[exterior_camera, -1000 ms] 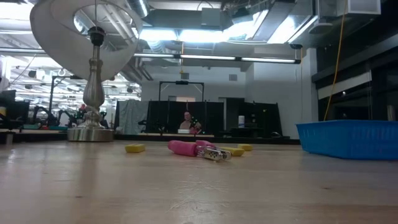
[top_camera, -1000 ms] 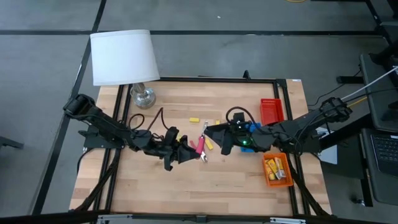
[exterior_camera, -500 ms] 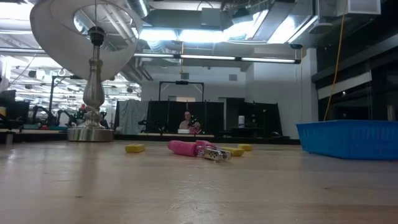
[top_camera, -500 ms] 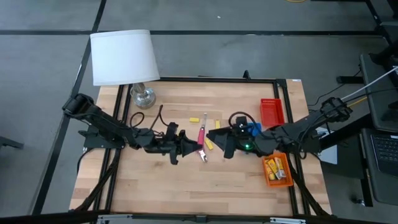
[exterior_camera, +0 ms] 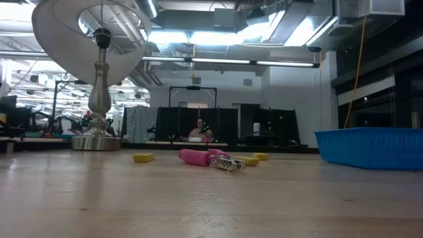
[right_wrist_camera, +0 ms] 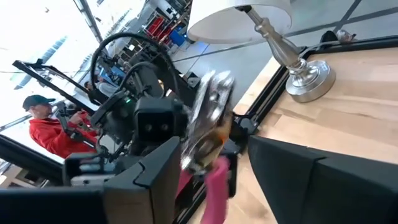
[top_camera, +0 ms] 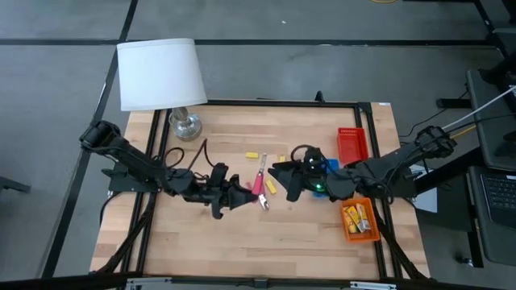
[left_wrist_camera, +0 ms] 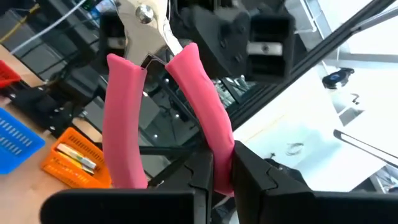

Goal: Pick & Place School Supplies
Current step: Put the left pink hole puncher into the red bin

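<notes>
- Pliers with pink handles sit between your two arms, held up over the table well apart from the lamp, on the side towards the trays.
- Your left gripper is pinching one pink handle near its end. That leaves the silver head pointing away from it, free for the other arm. It reads as a hand-over.
- The other handle hangs loose, so the two handles are spread apart.
- Your right gripper faces the left one from the far side of the lamp. Its fingers are set wide apart with the silver head in view between them.
- In the right wrist view, the finger on the right side is clear of the metal, but I cannot tell whether the one on the left side touches it. Judge it as not yet gripped.
- A second pair of pliers lies flat on the table, well clear of the lamp base, with small yellow pieces near it.
- The orange tray, farthest from the lamp, already holds yellow packs. The red tray is nearer the lamp.
- If you close the right fingers, I'd expect the smooth head to slip, so keep the left pinch until the grip is firm.
</notes>
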Tool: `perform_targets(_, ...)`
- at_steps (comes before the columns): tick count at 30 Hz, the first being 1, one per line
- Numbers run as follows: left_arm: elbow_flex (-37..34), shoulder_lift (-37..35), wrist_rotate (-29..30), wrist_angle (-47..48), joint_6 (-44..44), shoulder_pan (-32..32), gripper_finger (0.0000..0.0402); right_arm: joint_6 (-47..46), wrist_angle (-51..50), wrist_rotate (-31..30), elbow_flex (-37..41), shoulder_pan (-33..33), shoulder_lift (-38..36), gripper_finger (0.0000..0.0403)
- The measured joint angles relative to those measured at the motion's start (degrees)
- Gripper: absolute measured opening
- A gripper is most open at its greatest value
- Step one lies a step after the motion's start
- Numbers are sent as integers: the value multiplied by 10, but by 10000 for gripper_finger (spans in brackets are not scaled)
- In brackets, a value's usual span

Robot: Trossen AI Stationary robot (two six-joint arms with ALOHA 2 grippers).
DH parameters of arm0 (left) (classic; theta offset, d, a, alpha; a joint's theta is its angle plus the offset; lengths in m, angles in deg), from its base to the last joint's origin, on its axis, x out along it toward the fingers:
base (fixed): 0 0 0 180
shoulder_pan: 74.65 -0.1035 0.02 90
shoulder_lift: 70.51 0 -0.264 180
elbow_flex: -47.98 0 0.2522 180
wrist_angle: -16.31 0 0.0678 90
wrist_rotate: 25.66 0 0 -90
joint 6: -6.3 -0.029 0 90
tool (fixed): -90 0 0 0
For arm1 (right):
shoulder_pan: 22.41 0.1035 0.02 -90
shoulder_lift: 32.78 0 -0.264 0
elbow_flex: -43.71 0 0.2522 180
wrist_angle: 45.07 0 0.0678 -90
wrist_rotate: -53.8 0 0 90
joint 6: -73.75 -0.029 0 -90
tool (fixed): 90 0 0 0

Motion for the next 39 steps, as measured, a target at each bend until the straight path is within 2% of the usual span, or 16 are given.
perform_targets(9,0,0,6,0,-1,5,28,-7,23,50,-1,-30,7,252)
perform_targets(21,0,0,5,0,-1,10,28,-3,89,110,-1,-69,37,254)
perform_targets(25,0,0,10,5,-1,14,28,12,113,112,-1,-73,37,234)
perform_targets(32,0,1,11,8,-6,11,28,13,118,140,-1,-77,37,168)
perform_targets(39,0,1,12,7,-10,7,28,13,117,140,-1,-77,37,136)
